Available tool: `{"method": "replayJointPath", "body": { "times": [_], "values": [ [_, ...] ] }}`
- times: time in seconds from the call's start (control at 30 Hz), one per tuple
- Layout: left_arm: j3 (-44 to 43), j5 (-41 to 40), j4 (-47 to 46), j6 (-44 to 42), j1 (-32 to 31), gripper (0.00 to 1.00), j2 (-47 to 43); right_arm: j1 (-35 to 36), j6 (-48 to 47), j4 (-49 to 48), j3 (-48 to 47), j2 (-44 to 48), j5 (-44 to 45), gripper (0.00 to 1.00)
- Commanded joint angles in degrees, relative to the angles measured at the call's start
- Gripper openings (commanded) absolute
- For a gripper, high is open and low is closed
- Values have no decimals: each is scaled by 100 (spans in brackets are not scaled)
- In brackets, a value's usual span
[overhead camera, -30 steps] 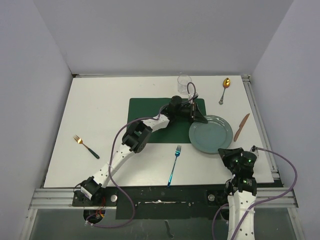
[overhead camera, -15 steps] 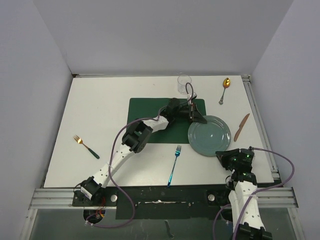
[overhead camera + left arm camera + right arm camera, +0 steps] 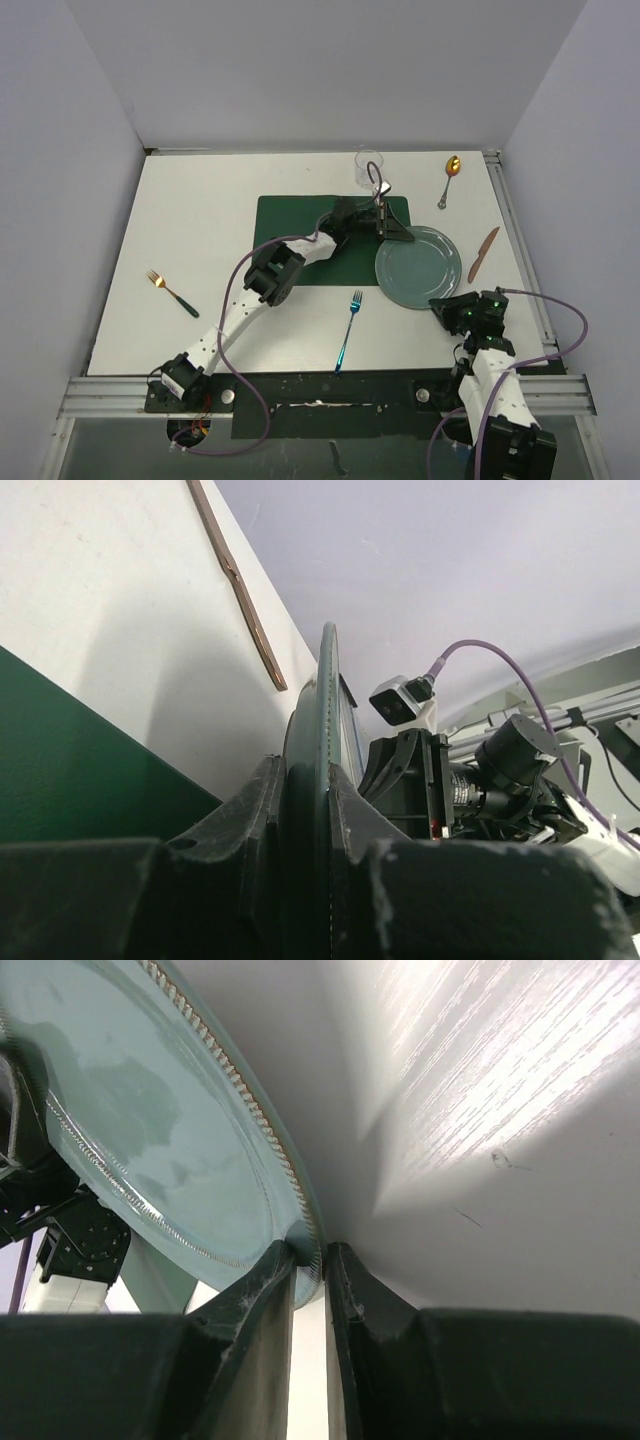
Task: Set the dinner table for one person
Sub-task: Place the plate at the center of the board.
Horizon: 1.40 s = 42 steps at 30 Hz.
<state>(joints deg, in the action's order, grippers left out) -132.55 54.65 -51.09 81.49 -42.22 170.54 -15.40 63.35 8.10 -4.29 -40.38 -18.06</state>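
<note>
**A:** Where is the dinner table (image 3: 200, 220), and how much of it is set?

**B:** It is the big white table in front of both arms. The setting is only begun. The green placemat (image 3: 300, 240) lies flat in the middle. The plate (image 3: 420, 268) is not centred on it: only its left part overlaps the right side of the mat, and the rest lies over the bare white top.

**A:** Who holds the plate?

**B:** Both arms, it seems. The left end effector (image 3: 308, 775) is clamped on the far-left rim, which stands tightly between its fingers. The right end effector (image 3: 310, 1255) has the near-right rim between its fingers with almost no gap, so it also looks clamped on the plate.

**A:** And the other things?

**B:** None is in its place. The glass (image 3: 369, 168) stands just behind the mat. The gold spoon (image 3: 449, 180) is at the far right, and the wooden knife (image 3: 483, 252) lies right of the plate, apart from it. The blue fork (image 3: 349, 328) lies below the mat, and the small gold fork (image 3: 170, 291) is well apart at the left.

**A:** So what is left?

**B:** Probably to centre the plate on the mat, then to bring the cutlery and the glass around it. Most of the work is not yet done.
</note>
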Motion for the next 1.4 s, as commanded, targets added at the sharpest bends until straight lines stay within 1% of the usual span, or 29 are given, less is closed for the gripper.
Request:
{"method": "replayJointPath", "body": {
  "times": [0.0, 0.23, 0.43, 0.6, 0.77, 0.97, 1.13, 1.23, 1.37],
  "values": [
    [-263, 2169, -609, 1475, -1351, 0, 172, 101, -37, -1141, 37, -199, -109, 0],
    [83, 2187, -1125, 1862, -1342, 0, 136, 100, -71, -936, 68, 71, -205, 0],
    [402, 2311, -1928, 2471, -1333, 0, 106, 94, -58, -663, 0, 382, -318, 0],
    [865, 2380, -2594, 2931, -1269, 0, -7, 98, -51, -461, -137, 654, -392, 0],
    [1000, 2313, -2483, 2819, -1174, 0, -50, 99, -174, -404, -256, 535, -340, 0],
    [1016, 2099, -2029, 2612, -1009, 0, 3, 91, -95, -669, -261, 357, -382, 0],
    [962, 1723, -1532, 2478, -769, 0, 134, 98, -79, -692, -388, 275, -461, 0],
    [985, 1588, -1537, 2590, -650, 0, 181, 100, -91, -638, -476, 300, -522, 0],
    [1279, 1403, -1603, 2652, -549, 0, 98, 98, -188, -352, -678, 335, -538, 0]
  ]
}}
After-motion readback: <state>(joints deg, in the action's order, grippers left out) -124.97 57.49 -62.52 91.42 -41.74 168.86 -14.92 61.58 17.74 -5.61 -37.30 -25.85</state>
